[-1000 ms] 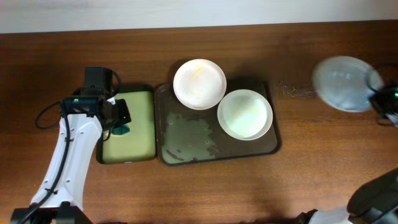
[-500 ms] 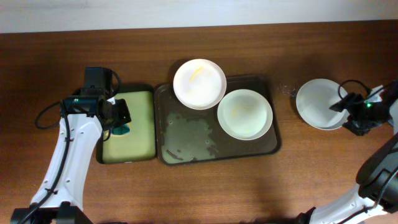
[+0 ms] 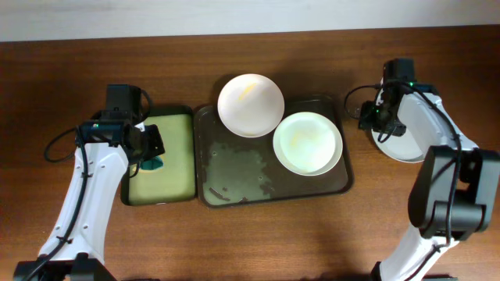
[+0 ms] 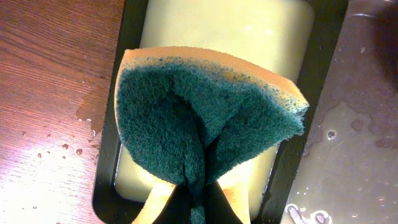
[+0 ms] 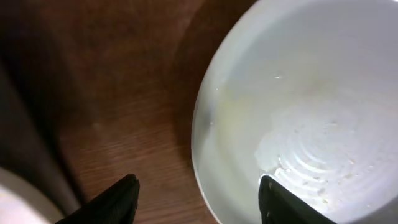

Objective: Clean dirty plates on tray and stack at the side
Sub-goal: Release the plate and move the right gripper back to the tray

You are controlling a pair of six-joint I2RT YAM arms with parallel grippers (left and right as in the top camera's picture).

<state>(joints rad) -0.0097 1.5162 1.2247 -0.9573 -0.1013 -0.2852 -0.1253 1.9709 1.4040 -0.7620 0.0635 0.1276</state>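
Note:
Two white plates lie on the dark brown tray (image 3: 234,183): one with a yellow smear (image 3: 250,105) over its back rim, another (image 3: 307,143) at its right. A third plate (image 3: 408,148) (image 5: 311,112) rests on the table right of the tray, partly under my right arm. My right gripper (image 3: 377,123) (image 5: 199,199) is open, with its fingers either side of that plate's left rim and nothing gripped. My left gripper (image 3: 151,158) (image 4: 198,208) is shut on a green and yellow sponge (image 4: 205,118) above the small tray.
The small dark tray with a pale yellow-green inside (image 3: 176,156) (image 4: 249,31) sits against the big tray's left side. Water drops lie on the big tray's floor (image 3: 238,168) and on the wood at the left (image 4: 62,149).
The third plate came in from the far right and now lies on the table beside the tray. My right gripper opened and let it go, then swung over its left side. The left arm stayed still.

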